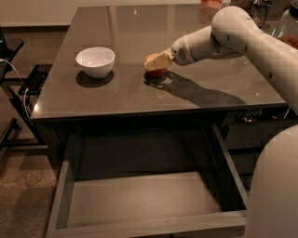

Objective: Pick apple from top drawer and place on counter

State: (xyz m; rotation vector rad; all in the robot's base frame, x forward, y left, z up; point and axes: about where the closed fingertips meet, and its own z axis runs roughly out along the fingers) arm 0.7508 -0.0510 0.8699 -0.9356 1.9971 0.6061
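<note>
The apple, red with yellowish patches, is low over the middle of the counter, just above or touching its own reflection. My gripper reaches in from the right, and its cream fingers are opening around the apple's top. The top drawer is pulled out below the counter's front edge, and its flat grey bottom shows nothing in it.
A white bowl stands on the counter left of the apple. Jars and an orange object are at the counter's far right edge. A dark stand with cables is on the floor at left. My white arm crosses the right side.
</note>
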